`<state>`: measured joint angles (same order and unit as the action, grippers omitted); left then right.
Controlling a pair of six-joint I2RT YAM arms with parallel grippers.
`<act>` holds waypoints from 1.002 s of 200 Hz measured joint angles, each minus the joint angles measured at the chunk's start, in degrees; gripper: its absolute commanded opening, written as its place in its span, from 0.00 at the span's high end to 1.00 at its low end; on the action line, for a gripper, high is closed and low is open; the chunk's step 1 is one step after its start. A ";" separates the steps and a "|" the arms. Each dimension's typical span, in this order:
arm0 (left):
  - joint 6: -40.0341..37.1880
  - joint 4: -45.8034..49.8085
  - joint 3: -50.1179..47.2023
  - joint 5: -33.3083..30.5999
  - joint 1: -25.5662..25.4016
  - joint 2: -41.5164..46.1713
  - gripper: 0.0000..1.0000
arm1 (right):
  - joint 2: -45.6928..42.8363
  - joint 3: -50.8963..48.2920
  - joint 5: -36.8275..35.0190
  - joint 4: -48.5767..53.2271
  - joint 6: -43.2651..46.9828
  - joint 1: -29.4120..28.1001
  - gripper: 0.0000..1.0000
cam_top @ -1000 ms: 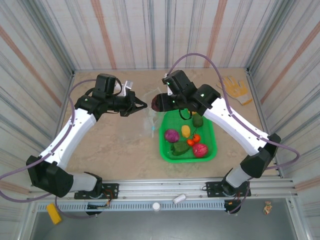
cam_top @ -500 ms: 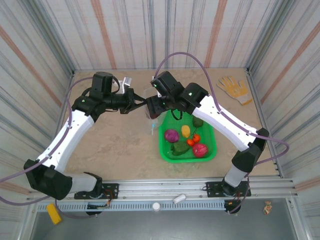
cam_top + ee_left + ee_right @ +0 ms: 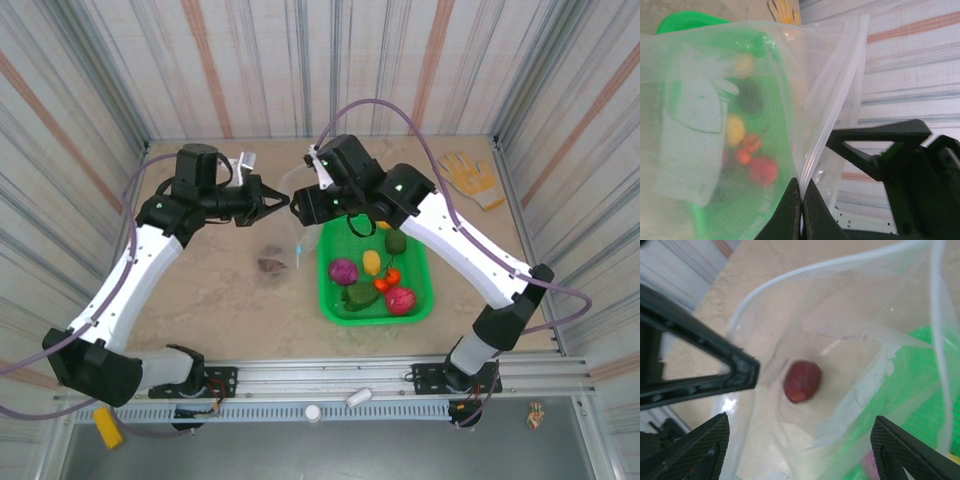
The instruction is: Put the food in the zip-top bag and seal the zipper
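Note:
The zip-top bag (image 3: 298, 235) hangs open between the arms. My left gripper (image 3: 801, 196) is shut on its mouth edge, pinching the zipper (image 3: 832, 107). My right gripper (image 3: 800, 460) is open just above the mouth, with nothing between its fingers (image 3: 695, 447). A dark red food piece (image 3: 802, 381) lies low inside the clear bag, and from above it shows as a dark blur (image 3: 270, 265) on the table. Several more pieces stay in the green basket (image 3: 420, 300): purple (image 3: 343, 270), yellow (image 3: 371, 262), orange (image 3: 387, 278), dark green (image 3: 360, 294) and magenta (image 3: 400, 299).
A yellow work glove (image 3: 465, 178) lies at the back right. A small white bracket (image 3: 247, 163) sits on the left gripper. Corrugated walls enclose the table on three sides. The left gripper's black finger (image 3: 700, 335) reaches into the right wrist view beside the bag mouth.
My right gripper carried the dark red piece leftward over the bag mouth and opened. The piece has dropped down into the bag. The left gripper kept hold of the bag edge.

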<state>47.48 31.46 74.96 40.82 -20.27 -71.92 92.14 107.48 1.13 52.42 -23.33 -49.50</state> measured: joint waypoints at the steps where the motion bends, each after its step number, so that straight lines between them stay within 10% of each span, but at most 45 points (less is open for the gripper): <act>1: 0.02 0.02 -0.02 0.00 0.09 0.04 1.00 | -0.07 0.00 0.13 -0.02 0.00 0.07 0.24; 97: 0.37 3.91 -0.24 -3.98 1.49 3.93 1.00 | -18.73 -17.88 6.43 -6.56 -3.72 14.16 0.26; 200: -1.14 6.27 -0.26 -6.91 1.57 5.03 1.00 | -4.46 -38.77 10.64 -12.24 -7.80 14.43 0.22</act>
<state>46.35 37.74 74.70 33.91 -18.70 -66.89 87.68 68.71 11.77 40.18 -31.14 -35.07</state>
